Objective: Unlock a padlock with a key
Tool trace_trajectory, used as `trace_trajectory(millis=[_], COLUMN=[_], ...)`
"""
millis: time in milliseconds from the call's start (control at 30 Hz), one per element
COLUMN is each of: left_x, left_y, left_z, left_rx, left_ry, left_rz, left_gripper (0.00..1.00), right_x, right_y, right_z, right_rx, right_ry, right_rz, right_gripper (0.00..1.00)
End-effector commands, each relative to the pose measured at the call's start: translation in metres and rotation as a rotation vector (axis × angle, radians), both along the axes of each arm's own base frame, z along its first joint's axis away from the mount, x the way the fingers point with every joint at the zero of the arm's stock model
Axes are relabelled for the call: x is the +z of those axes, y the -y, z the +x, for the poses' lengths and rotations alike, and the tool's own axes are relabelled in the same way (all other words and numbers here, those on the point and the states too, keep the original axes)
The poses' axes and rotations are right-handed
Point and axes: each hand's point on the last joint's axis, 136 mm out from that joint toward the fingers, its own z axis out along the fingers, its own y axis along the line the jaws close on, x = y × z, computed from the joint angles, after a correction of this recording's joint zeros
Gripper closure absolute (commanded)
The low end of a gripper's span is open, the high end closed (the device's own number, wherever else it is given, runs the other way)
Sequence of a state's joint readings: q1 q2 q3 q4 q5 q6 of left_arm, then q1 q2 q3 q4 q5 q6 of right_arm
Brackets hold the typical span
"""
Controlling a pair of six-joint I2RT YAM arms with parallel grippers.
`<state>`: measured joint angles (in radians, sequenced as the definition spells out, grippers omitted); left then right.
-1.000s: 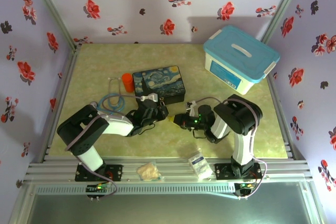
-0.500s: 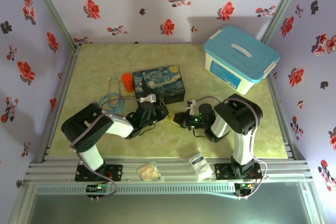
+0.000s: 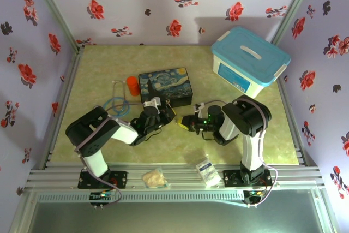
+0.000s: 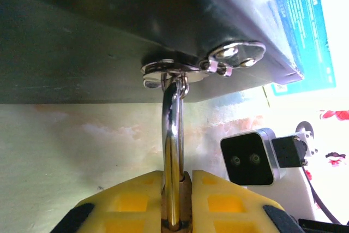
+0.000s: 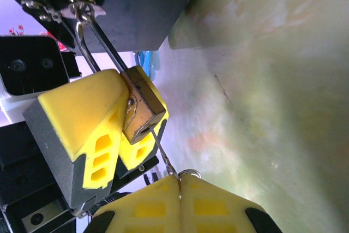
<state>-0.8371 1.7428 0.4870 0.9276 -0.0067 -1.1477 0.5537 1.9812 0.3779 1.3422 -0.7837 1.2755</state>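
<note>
The padlock [image 5: 143, 105] is a small brass body whose silver shackle [image 4: 173, 129] hangs through the hasp [image 4: 180, 69] on the painted box [image 3: 166, 85]. My left gripper [image 4: 177, 195] is shut on the brass body, its yellow fingers [image 5: 82, 129] on either side of it. Pinched by its head in my shut right gripper [image 5: 180, 189] is the thin dark key [image 5: 162, 151], with a small ring beside the fingertips. The key's tip touches the keyhole in the body's bottom face. From above, both grippers [image 3: 168, 117] [image 3: 184, 123] meet just in front of the box.
An orange cylinder [image 3: 132, 84] and a coiled blue tube [image 3: 114, 105] lie left of the box. A blue-lidded tub [image 3: 250, 61] stands at the back right. Two small packets [image 3: 154, 177] [image 3: 207, 170] rest on the near rail.
Both grippers have shifted and turned only slightly, staying tip to tip. Both grips are unchanged.
</note>
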Motion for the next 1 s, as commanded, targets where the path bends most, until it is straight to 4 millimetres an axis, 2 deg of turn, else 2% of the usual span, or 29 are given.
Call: trace_trajectory(millis=[0,167,400,567,767,967], left_x=[0.012,0.010,0.010,0.009,0.011,0.012], left_y=[0.015,0.017,0.015,0.018,0.018,0.019], left_z=[-0.008,-0.008,-0.010,-0.011,-0.011,-0.012], left_rx=[-0.067,-0.061,-0.065,-0.071,-0.068,-0.074], left_ry=[0.021,0.017,0.023,0.021,0.028,0.029], left_rz=[-0.082,-0.133,-0.136,-0.165,-0.179,-0.184], left_gripper=[0.91,0.92,0.93,0.94,0.94,0.95], right_x=[0.009,0.011,0.000,0.008,-0.005,-0.001], right_y=[0.002,-0.003,0.004,-0.002,0.003,0.005], right_z=[0.015,0.015,0.021,0.025,0.030,0.036], right_rx=[-0.044,-0.031,-0.053,-0.022,-0.029,-0.028], right_ry=[0.042,0.040,0.002,0.010,-0.037,-0.037], right_rz=[0.021,0.031,0.020,0.047,0.040,0.055], right_gripper=[1.00,1.00,1.00,1.00,1.00,1.00])
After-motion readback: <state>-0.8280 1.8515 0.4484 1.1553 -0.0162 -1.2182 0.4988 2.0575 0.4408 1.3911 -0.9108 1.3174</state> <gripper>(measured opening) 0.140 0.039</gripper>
